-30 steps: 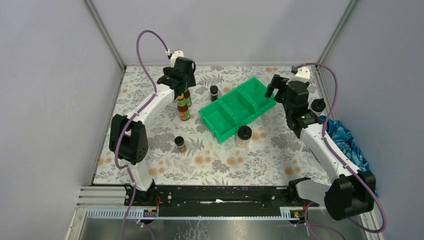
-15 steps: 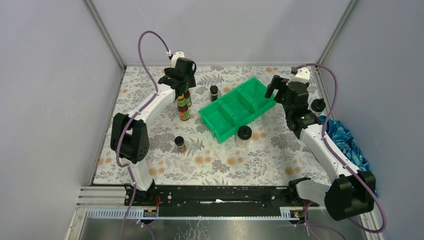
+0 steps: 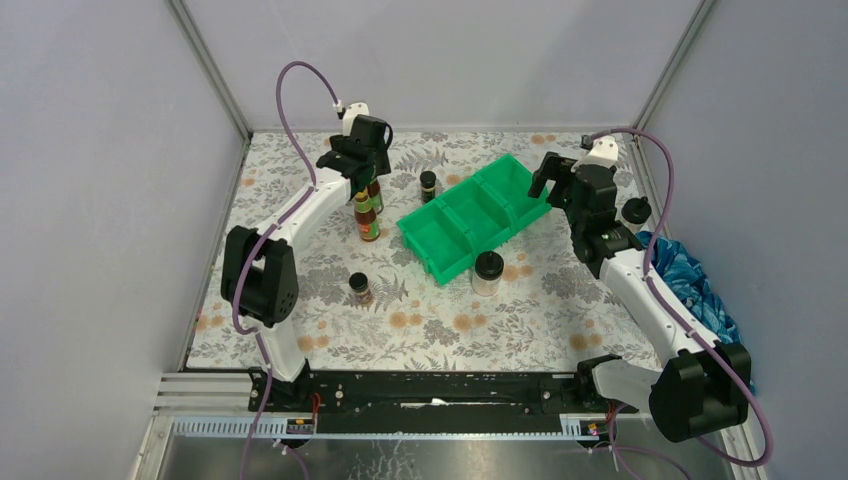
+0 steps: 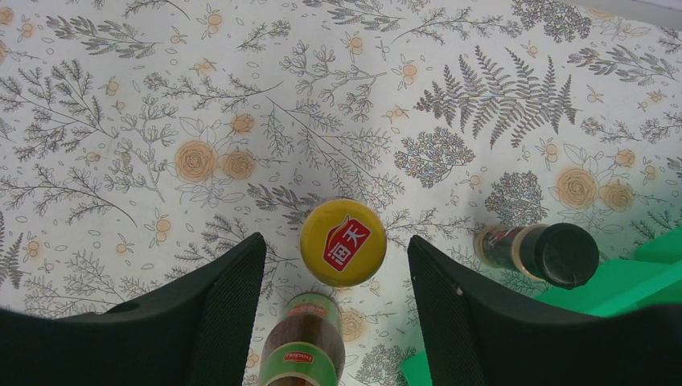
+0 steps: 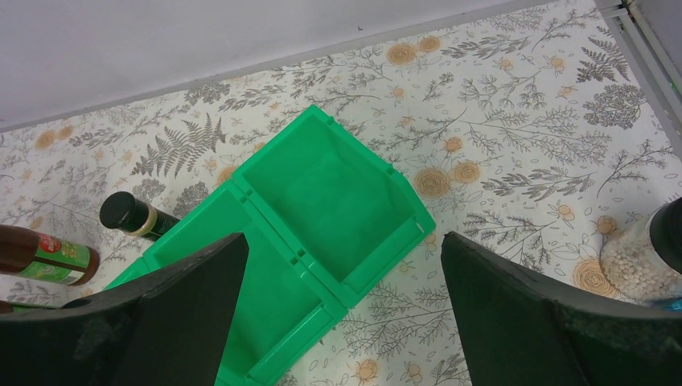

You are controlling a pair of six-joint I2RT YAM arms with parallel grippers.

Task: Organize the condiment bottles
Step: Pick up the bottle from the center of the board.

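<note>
Right now the left gripper (image 4: pixel 336 241) hangs over a brown bottle (image 4: pixel 343 242) w/ a yellow cap. One finger (image 4: pixel 233 305) sits each side of the cap, jaws apart, w/ a strip of tablecloth showing on both sides, so no grip yet. A second brown bottle (image 4: pixel 304 347) stands just beside it, lower in the wrist view, red-green label showing. Both are upright on the floral table (image 3: pixel 300 330), left of the green bin (image 3: pixel 470 220). A short dark jar (image 4: pixel 537 253) w/ a black cap stands btwn these bottles and the bin, close to the bin; touching or not, can't tell. The other short dark jar (image 3: pixel 360 288) stands alone nearer the arm bases, well apart from the rest. A clear jar (image 3: pixel 487 272) w/ a black lid is just beside the bin's near corner. The second clear jar (image 5: pixel 639 257), white beads inside, is at far right, nr the right arm and a blue cloth (image 3: pixel 690 275). Over the bin's far end the right gripper (image 5: pixel 339 241) hovers, jaws wide apart, holding nothing.
</note>
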